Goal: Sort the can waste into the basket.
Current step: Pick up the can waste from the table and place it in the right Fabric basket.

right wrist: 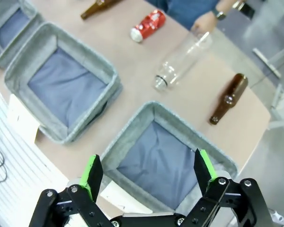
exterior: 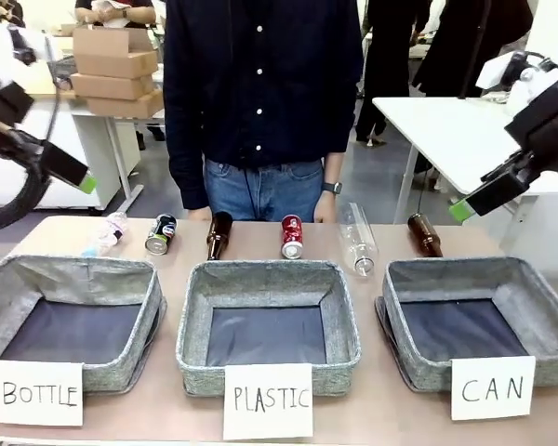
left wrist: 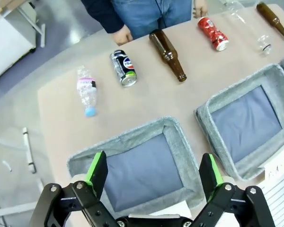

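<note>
Cans (exterior: 291, 236) lying flat — basket (exterior: 543, 317) empty

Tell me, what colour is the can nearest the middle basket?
Red with white lettering, clearest in the right wrist view.

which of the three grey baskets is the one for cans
The grey woven-fabric basket on the robot's right, fronted by the white card handwritten "CAN"; the other two read "BOTTLE" and "PLASTIC".

Behind the PLASTIC basket, whose open mouth is unobstructed from above, the red can (exterior: 291, 236) lies hemmed between a brown bottle (exterior: 219, 234) and a clear plastic bottle (exterior: 357, 239), gaps either side.
</note>
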### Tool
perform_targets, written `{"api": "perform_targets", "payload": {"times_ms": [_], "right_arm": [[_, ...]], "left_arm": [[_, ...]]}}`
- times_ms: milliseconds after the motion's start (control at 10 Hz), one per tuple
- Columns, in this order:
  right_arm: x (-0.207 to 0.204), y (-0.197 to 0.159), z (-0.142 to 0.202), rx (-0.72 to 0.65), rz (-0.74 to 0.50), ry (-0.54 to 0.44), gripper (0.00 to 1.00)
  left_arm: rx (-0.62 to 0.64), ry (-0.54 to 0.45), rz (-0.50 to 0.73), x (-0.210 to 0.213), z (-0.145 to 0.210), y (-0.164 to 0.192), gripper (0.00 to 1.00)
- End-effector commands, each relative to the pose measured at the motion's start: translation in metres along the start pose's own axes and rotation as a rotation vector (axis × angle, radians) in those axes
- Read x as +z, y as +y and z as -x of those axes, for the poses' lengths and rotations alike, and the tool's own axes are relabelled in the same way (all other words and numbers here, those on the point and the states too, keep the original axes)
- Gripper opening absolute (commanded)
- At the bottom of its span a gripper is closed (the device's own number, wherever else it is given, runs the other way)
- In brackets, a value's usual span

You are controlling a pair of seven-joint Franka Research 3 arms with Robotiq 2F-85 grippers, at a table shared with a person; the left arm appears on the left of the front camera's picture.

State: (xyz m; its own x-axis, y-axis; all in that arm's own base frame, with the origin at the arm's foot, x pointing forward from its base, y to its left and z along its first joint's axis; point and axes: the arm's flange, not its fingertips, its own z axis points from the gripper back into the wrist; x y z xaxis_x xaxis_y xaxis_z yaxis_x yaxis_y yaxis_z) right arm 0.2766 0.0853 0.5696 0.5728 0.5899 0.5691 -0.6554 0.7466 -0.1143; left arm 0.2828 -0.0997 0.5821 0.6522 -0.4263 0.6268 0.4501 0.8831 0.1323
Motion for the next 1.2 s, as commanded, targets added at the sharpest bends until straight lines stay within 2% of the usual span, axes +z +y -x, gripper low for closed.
{"api": "perform_targets", "payload": {"times_ms": [0,100,200,300,400,500,600,800,900,1000,1100], "right_arm": [[0.006,0.000,0.004,0.008,-0.003,0.001,1.00],[0.007,-0.001,-0.003,-0.103,-0.121,-0.066,1.00],[0.025,-0.022,0.009,-0.333,-0.390,-0.154,1.00],[0.041,-0.054,0.031,-0.605,-0.618,-0.201,1.00],[0.046,-0.083,0.057,-0.804,-0.779,-0.228,1.00],[0.040,-0.106,0.082,-0.967,-0.890,-0.263,1.00],[0.032,-0.117,0.096,-1.042,-0.948,-0.295,1.00],[0.027,-0.125,0.107,-1.109,-0.960,-0.336,1.00],[0.027,-0.123,0.111,-1.103,-0.941,-0.364,1.00],[0.023,-0.122,0.113,-1.124,-0.915,-0.351,1.00],[0.019,-0.117,0.115,-1.108,-0.740,-0.330,1.00]], "left_arm": [[-0.006,-0.014,-0.010,0.016,0.003,0.000,1.00],[-0.021,-0.063,0.264,0.019,-0.006,0.002,1.00],[0.072,-0.094,0.634,0.030,-0.002,0.034,1.00],[0.229,-0.096,0.915,0.028,0.010,0.076,1.00],[0.441,-0.149,1.044,0.018,0.022,0.108,1.00],[0.578,-0.220,1.160,0.006,0.037,0.136,1.00],[0.654,-0.252,1.204,-0.009,0.047,0.152,1.00],[0.733,-0.223,1.279,-0.040,0.054,0.167,1.00],[0.778,-0.196,1.277,-0.049,0.051,0.171,1.00],[0.825,-0.178,1.207,-0.052,0.046,0.171,1.00],[0.619,-0.284,1.236,-0.038,0.070,0.171,1.00]]}}
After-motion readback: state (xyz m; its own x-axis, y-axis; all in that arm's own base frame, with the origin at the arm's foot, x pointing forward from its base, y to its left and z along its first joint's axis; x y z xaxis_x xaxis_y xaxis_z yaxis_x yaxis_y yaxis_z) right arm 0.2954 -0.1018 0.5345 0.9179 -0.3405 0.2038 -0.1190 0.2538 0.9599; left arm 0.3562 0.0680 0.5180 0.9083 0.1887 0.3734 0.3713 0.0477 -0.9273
